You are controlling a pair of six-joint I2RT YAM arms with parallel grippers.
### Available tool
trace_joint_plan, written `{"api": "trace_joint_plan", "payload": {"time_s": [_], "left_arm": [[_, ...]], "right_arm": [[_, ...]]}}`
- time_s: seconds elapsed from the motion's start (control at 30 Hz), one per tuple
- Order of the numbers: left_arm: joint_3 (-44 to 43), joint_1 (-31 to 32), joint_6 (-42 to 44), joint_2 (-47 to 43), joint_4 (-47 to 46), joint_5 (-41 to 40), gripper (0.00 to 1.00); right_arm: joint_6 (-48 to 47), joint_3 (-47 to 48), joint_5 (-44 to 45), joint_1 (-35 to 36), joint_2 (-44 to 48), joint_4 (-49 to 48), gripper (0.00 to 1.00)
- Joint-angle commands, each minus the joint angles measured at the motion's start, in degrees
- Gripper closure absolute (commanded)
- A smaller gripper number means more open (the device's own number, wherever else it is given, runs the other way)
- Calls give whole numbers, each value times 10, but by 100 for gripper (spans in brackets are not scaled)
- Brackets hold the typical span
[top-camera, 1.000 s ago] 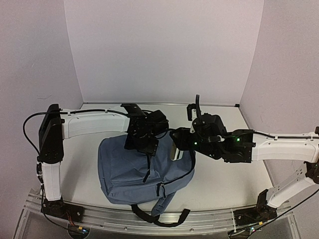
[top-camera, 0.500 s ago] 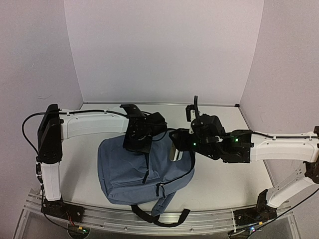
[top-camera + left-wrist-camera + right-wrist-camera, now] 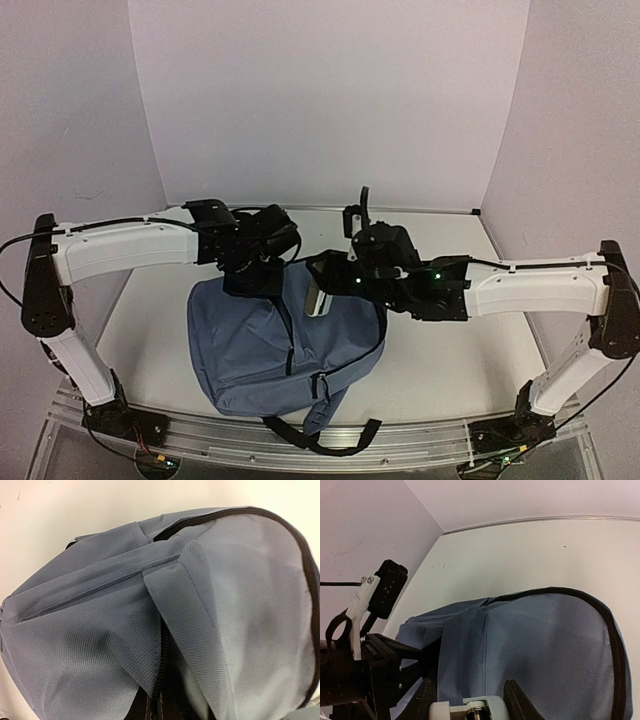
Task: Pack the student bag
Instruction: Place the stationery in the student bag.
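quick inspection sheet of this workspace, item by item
surface: white table, bare where visible
job's things: blue-grey student bag on the table, far end lifted; its black strap lies across the near rail
clutter: nothing seen
pincers: left pincer shut on the bag's top fabric; right pincer holds a small whitish object above the bag
cables: black cable along the left arm; second cable along the right arm
surroundings: plain pale walls
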State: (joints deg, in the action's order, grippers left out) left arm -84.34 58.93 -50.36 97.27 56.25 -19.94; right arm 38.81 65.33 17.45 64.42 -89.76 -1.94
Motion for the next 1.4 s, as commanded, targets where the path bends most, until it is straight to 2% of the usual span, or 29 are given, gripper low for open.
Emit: {"api": "trace_joint_plan", "payload": {"time_s": [0.0,0.37,0.63,0.9,1.2,1.37], "left_arm": [[6,-2,21,-58,-33,19,100],[22,-7,47,-80,-55,70,100],[23,-12,71,-105,-61,92,100],[30,-20,86,-127,-70,118,100],[33,-25,90,-132,-84,130,100],[44,-44,79,-140,-92,127,100]], "right_arm": [[34,51,-1,1,-28,-84,100],[80,70,-14,1,-134,-203,100],[92,56,45,-2,-164,-215,100],[123,34,53,-34,-152,-203,100],[142,62,-5,-31,-197,-191,100],[150,71,-85,-11,-204,-201,100]]}}
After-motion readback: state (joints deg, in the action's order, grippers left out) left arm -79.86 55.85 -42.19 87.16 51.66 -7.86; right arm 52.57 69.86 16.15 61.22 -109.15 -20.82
